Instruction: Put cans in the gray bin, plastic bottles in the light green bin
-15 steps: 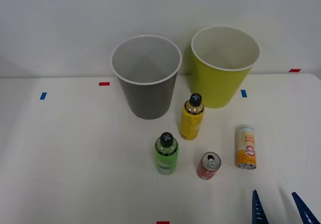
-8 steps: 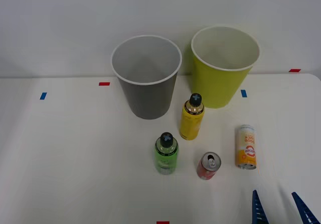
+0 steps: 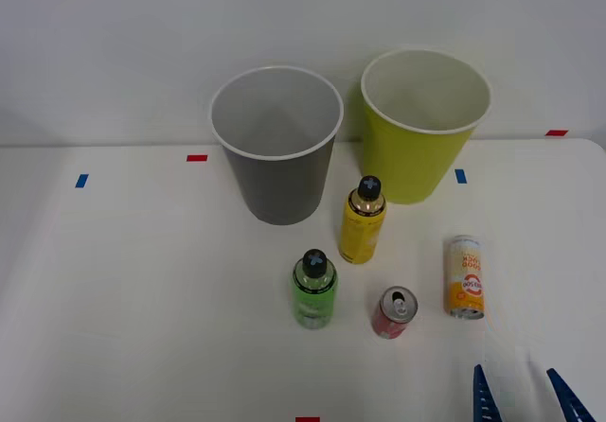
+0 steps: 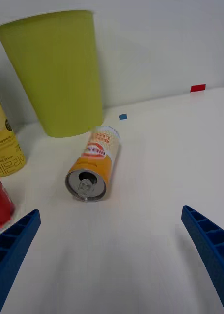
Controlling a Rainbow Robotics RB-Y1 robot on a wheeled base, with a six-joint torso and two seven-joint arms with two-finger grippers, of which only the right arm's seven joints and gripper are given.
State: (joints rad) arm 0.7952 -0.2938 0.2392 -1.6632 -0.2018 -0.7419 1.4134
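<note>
On the table (image 3: 142,280), white-and-orange container (image 4: 95,163) lying just ahead of the tool (image 4: 112,250), fingers spread apart, touching nothing.

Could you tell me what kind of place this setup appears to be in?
Probably a lab test bench rather than a home or kitchen: a plain white table against a bare wall, red and blue tape markers stuck on its surface, and two sorting bins, gray bin and light green bin, staged with drink containers.

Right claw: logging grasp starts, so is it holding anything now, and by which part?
Nothing is held. The right claw is open above bare table, with the white-and-orange container lying ahead, untouched.
</note>
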